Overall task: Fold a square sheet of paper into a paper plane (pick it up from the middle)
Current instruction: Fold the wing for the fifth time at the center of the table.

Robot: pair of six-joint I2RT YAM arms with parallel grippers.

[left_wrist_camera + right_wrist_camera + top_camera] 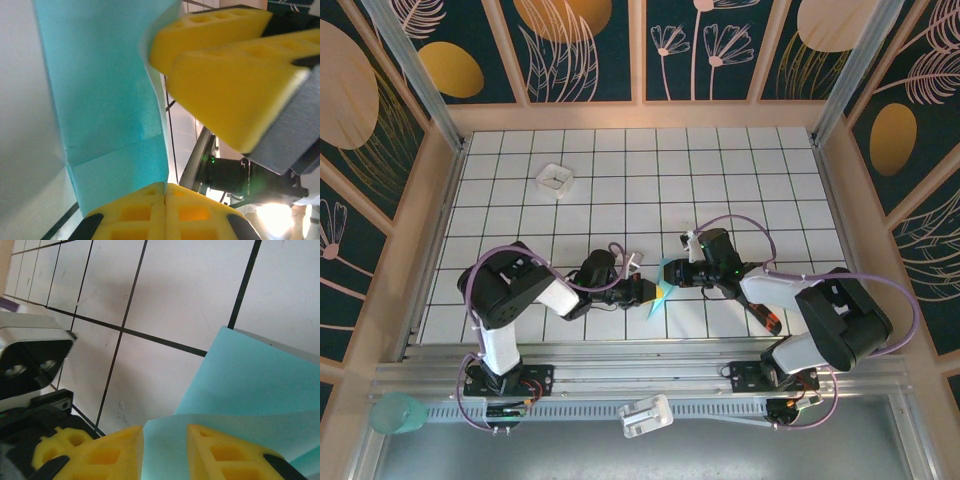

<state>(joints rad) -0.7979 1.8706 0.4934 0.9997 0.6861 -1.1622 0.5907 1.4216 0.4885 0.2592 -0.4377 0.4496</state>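
Your left end effector (165, 195) is clamped on the turquoise paper (100, 100), held just 6 o'clock of the centre of the desk (620, 180). At the paper's 2 o'clock, your right end effector (165, 434) stands parted around it, seemingly without pinching.

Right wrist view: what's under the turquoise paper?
White gridded table shows up to the edge of the turquoise paper; whatever lies beneath is covered. The right gripper straddles its near part, jaws parted.

Item: robot test cell, probably a lab. Marks: white gridded tabletop (620, 170), aluminium mounting rail (650, 372) at near edge, leaf-patterned wall panels (585, 50) boxing it in on three sides.
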